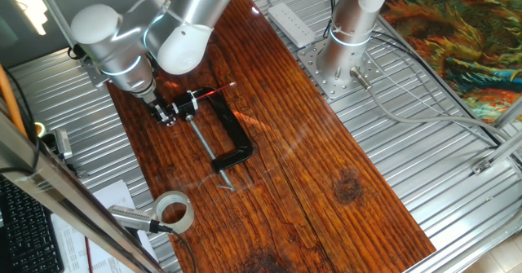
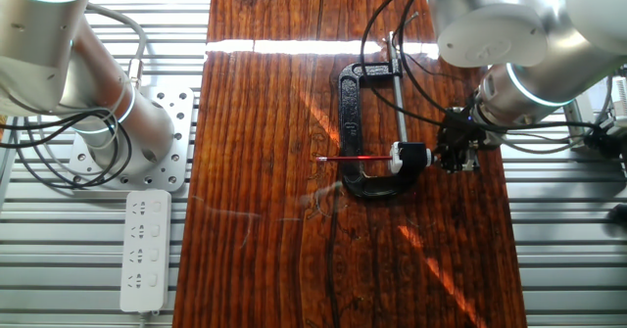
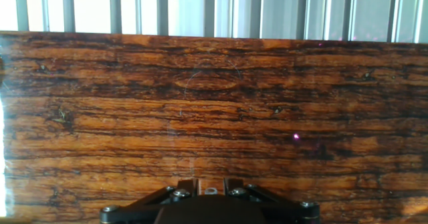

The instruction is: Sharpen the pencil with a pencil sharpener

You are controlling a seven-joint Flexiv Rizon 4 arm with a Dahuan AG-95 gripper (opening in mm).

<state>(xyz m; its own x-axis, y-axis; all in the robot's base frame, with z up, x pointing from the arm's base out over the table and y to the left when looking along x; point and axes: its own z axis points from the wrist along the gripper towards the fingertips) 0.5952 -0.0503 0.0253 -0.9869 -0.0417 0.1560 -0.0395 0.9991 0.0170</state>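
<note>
The thin red pencil [image 1: 217, 90] [image 2: 356, 159] lies level above the wooden board, its end inside the small white and black sharpener [image 1: 191, 103] [image 2: 409, 157]. The sharpener sits at the jaw end of the black C-clamp [image 1: 235, 141] [image 2: 351, 103], which has a grey screw rod [image 1: 201, 138]. My gripper [image 1: 169, 114] [image 2: 451, 156] is just beside the sharpener, on the side away from the pencil. In the hand view its fingers [image 3: 193, 184] stand close together with nothing between them, and only bare wood and the slatted metal table show; pencil and sharpener are out of that view.
A roll of tape [image 1: 173, 211] lies at the board's near end. A white power strip [image 1: 291, 22] [image 2: 145, 250] and a second arm's base [image 1: 347, 41] [image 2: 118, 132] stand beside the board on the slatted metal table [image 1: 424, 159]. Cables trail near that base.
</note>
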